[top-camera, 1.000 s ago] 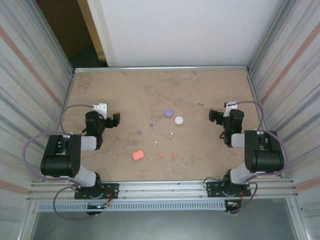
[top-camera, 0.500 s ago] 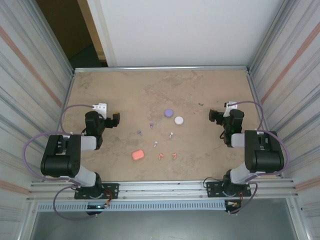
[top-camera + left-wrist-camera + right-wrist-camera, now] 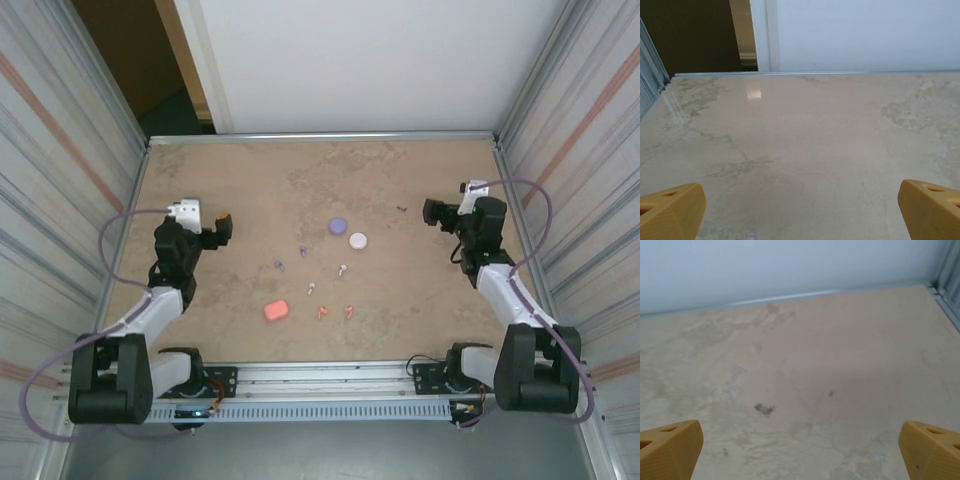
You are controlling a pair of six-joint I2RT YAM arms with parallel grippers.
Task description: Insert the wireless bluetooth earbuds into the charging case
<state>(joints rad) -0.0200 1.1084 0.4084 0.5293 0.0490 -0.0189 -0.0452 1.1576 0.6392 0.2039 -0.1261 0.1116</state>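
**Both claws open and empty — the earbuds lie inward, between them**

The left claw (image 3: 222, 225) is held wide open with nothing between its jaws. In its wrist view the yellow fingertips (image 3: 671, 211) sit at the two lower corners, and bare table (image 3: 805, 150) lies ahead. The right claw (image 3: 431, 211) is likewise spread wide and empty, and neither claw is touching anything.

Outward from the left claw, toward the right claw and a little back toward the bases, the purple earbuds (image 3: 280, 265) are met first — near it, but apart. Past them lie the white earbuds (image 3: 342, 269) and, closer to the bases, the coral-red earbuds (image 3: 322, 312), roughly midway between the two claws. The coral case (image 3: 276, 310) lies on the base side of the left claw. The purple case (image 3: 338, 225) and the white case (image 3: 358, 240) sit just beside each other between the claws, the white one nearer the right claw.

The left claw is judged the nearer to most of the earbuds. A reach inward and down would be called for. The long axis of each earbud is too small to be made out, and it cannot be told whether the cases are open.
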